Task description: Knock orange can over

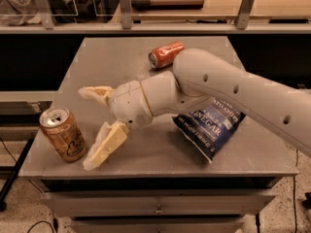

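Note:
The orange can stands upright near the front left corner of the grey table. It is amber with a dark scribbled logo and a silver top. My gripper is open, just to the right of the can, fingers pointing left. The lower finger lies close beside the can's base; I cannot tell if it touches. The upper finger is above and behind the can, apart from it.
A redder can lies on its side at the back of the table. A dark blue chip bag lies at the right, partly under my arm. The table's left and front edges are close to the orange can.

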`<state>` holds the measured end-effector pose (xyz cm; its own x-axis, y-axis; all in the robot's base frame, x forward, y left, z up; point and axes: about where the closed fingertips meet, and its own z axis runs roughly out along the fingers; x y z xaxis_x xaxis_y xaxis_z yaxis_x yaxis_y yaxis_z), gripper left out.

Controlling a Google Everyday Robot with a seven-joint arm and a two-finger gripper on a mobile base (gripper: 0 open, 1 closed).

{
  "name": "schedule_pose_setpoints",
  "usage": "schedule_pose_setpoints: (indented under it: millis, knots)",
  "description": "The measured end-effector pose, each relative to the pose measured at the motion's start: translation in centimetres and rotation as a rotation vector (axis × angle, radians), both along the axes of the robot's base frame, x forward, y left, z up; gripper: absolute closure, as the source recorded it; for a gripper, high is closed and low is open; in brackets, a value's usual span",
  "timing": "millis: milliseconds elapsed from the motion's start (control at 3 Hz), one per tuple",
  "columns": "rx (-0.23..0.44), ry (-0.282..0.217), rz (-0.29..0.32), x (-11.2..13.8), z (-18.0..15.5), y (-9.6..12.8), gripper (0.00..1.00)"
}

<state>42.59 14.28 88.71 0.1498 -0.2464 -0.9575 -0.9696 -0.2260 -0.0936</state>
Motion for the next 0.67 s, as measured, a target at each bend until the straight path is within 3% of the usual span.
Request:
schedule_pose_setpoints:
  millis: [667]
  knots:
    - [0.018,0.037,0.076,-0.8,-0.9,2.9,0.00]
